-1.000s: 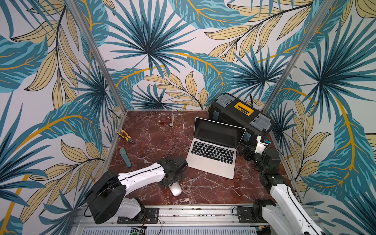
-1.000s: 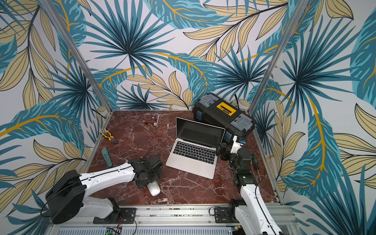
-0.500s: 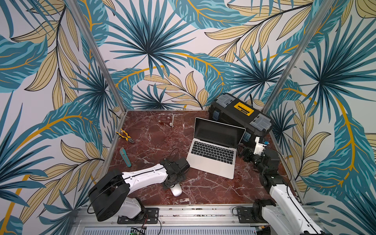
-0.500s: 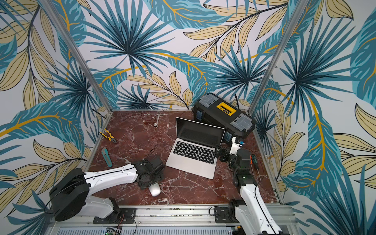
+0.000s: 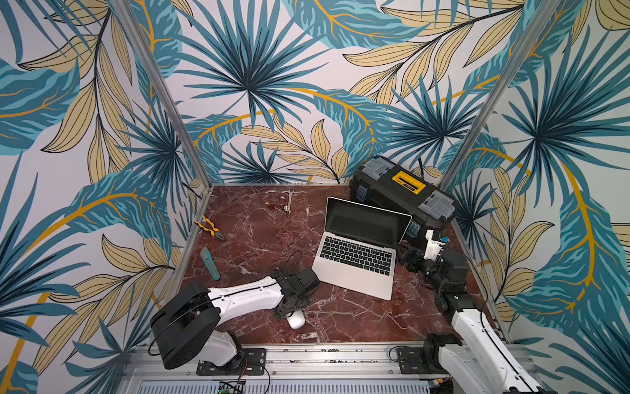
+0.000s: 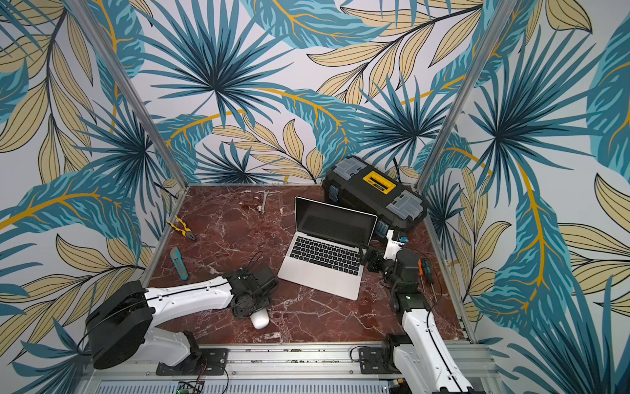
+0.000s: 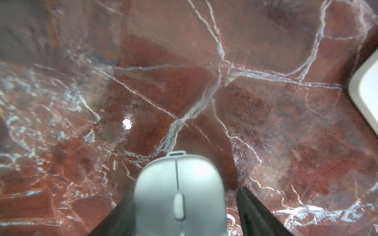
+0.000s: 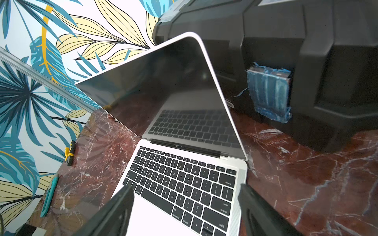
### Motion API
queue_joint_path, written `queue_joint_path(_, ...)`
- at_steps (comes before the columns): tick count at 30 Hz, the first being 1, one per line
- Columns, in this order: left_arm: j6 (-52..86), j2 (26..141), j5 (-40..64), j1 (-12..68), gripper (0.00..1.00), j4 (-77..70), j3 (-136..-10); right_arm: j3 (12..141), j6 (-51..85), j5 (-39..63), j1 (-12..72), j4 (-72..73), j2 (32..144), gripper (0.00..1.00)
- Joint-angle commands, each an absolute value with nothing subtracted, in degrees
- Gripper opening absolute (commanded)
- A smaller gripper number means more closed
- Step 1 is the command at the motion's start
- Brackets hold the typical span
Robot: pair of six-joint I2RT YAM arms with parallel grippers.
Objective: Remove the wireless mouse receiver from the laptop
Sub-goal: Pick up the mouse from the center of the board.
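The left tool [image 7: 184, 197] is down low over the red marble worktop [image 5: 259, 238]. Its two black fingers [image 7: 251, 206] straddle a pale grey wireless mouse [image 7: 180, 177]. One finger looks pressed to the mouse's side, while the other stands off it with a sliver of worktop showing between. So this tool is released around the mouse, not clenched on it. The mouse lies flat, its scroll wheel between the fingers and its nose pointing ahead of the tool. Ahead and off to one side of this tool, a rounded silver corner shows at the edge of the left wrist view.

The right tool [image 8: 185, 189] hangs with its fingers spread wide and nothing caught between them. Under that gap lies the return-key end of the keyboard of the silver laptop [image 5: 356, 254], which stands open on the worktop. Its dark screen is tilted back just ahead of this tool. I can't pick out the receiver in any view.

Beyond the laptop's lid from the right tool sits a black toolbox [image 5: 404, 194] with a yellow handle. Well off from the left tool, on the side away from the laptop, lie a teal utility knife [image 5: 209, 262] and yellow-handled pliers [image 5: 209, 229].
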State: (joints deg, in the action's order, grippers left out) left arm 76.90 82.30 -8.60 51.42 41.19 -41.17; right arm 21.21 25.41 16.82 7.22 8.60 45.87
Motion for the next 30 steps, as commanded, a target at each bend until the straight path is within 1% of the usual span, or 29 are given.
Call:
queue_joint_path(1, 76.9, 83.2, -9.5, 51.7, 0.72, 40.7, -40.3, 20.5, 26.0, 17.8, 7.6, 7.8, 46.1, 0.86)
queue_joint_path(3, 76.7, 83.1, -9.6, 51.7, 0.68, 40.7, -40.5, 20.4, 26.0, 18.0, 7.7, 7.6, 46.0, 0.86)
queue_joint_path(10, 74.4, 83.2, -10.8, 51.7, 0.64, 40.7, -41.7, 19.9, 26.4, 18.2, 7.9, 7.6, 46.0, 0.85)
queue_joint_path(13, 70.0, 82.6, -12.4, 51.7, 0.57, 40.1, -44.3, 19.8, 26.4, 18.9, 8.1, 7.5, 46.0, 0.85)
queue_joint_path(18, 59.8, 78.7, -13.4, 51.5, 0.57, 35.7, -49.8, 20.2, 27.0, 21.3, 8.3, 7.0, 45.8, 0.85)
queue_joint_path(20, 56.0, 76.9, -13.2, 51.0, 0.57, 33.9, -52.5, 20.5, 27.6, 23.7, 8.3, 7.3, 45.5, 0.85)
queue_joint_path(24, 48.1, 72.8, -10.5, 49.1, 0.58, 29.6, -57.4, 20.9, 30.7, 31.9, 8.7, 11.7, 44.9, 0.85)
queue_joint_path(27, 43.3, 69.6, -5.8, 46.5, 0.58, 25.7, -59.3, 20.8, 34.6, 38.4, 9.5, 18.6, 44.7, 0.85)
queue_joint_path(30, 39.3, 65.9, -0.9, 44.1, 0.59, 20.0, -59.2, 20.5, 39.5, 45.2, 11.2, 28.6, 45.1, 0.84)
